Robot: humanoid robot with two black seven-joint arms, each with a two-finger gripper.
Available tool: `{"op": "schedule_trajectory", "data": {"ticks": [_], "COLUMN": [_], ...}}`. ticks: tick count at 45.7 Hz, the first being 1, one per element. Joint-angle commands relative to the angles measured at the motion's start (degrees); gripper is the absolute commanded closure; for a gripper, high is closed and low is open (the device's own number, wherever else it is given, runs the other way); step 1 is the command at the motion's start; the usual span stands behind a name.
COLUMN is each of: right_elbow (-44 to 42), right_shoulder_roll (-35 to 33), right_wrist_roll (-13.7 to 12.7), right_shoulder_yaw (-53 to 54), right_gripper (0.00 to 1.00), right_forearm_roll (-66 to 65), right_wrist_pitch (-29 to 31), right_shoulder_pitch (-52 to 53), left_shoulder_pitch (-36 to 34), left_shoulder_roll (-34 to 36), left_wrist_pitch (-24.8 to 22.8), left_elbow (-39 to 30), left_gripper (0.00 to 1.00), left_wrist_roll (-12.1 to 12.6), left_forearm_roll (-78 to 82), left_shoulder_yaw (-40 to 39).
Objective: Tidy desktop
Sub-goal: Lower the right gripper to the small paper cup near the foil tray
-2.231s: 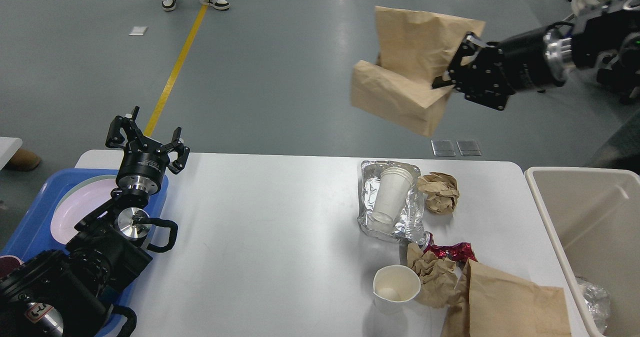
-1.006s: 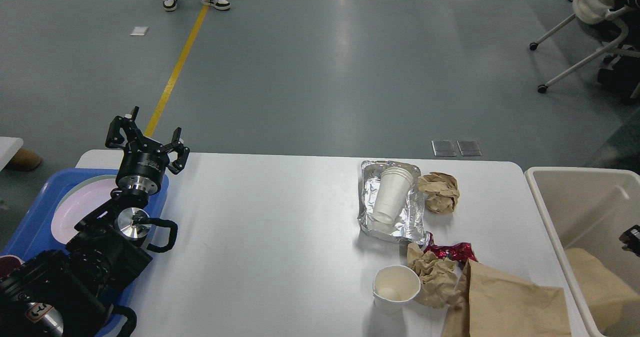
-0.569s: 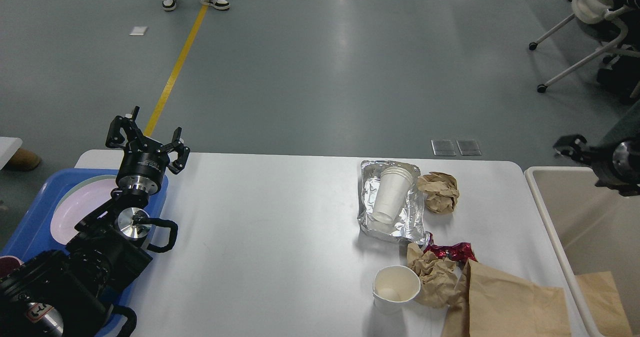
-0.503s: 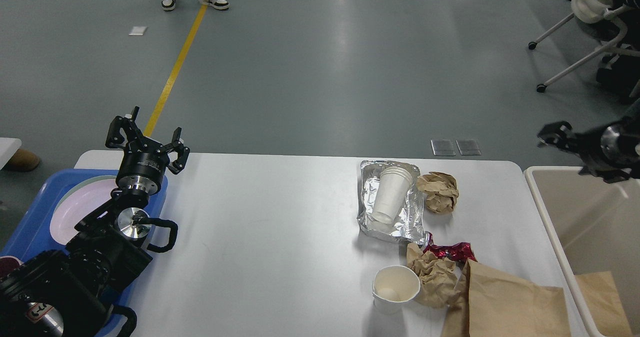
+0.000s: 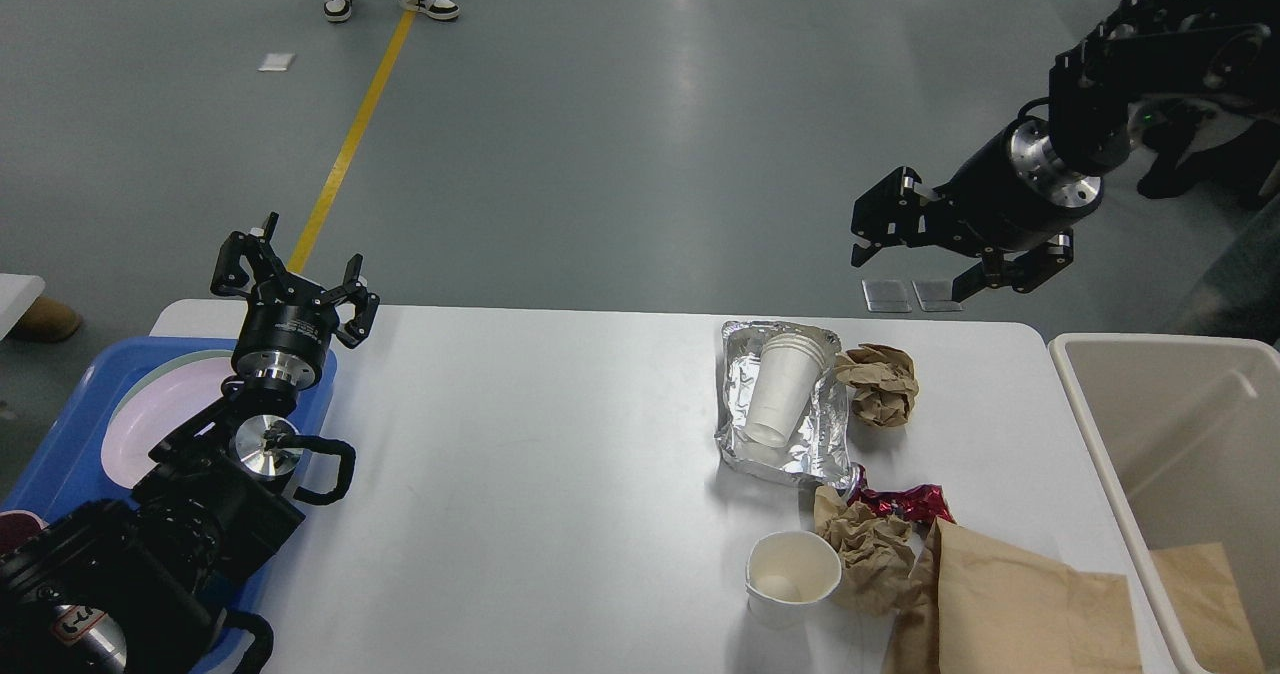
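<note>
Right end effector, fingers apart and empty after dropping a paper bag in the beige bin, swings back above the tabletop's far right edge for more litter.

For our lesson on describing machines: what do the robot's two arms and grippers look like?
Both arms are black with polished silver metal rings at the joints. The left gripper has two black, skeletal linkage fingers on a round black body; a black cable loops beside its wrist. The right gripper looks alike, mounted on a thick black cylinder with a silver collar; a small green light glows farther up that arm.
</note>
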Motion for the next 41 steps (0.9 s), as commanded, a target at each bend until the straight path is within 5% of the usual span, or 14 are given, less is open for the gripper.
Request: {"op": "schedule_trajectory", "data": {"ticks": [1, 41], "right_elbow": [0.2, 2.3], "right_shoulder_roll": [2.1, 14.9], "right_wrist_roll": [-0.1, -0.3], "right_shoulder_yaw": [0.3, 1.4], "right_gripper": [0.00, 0.00], "right_forearm_roll": [0.0, -0.3], "right_wrist_pitch": [2.0, -5.4], "right_shoulder_pitch": [-0.5, -19.6], "left_shoulder_pitch": [0.0, 0.0], "left_shoulder_roll": [0.0, 0.0], "left_wrist_pitch": [0.0, 0.0], "left_elbow": [0.0, 0.1], "left_gripper": [0.04, 0.03], "left_wrist_roll": [0.0, 0.0], "left_forearm_roll": [0.0, 0.0], "left_shoulder_yaw": [0.0, 0.0]}}
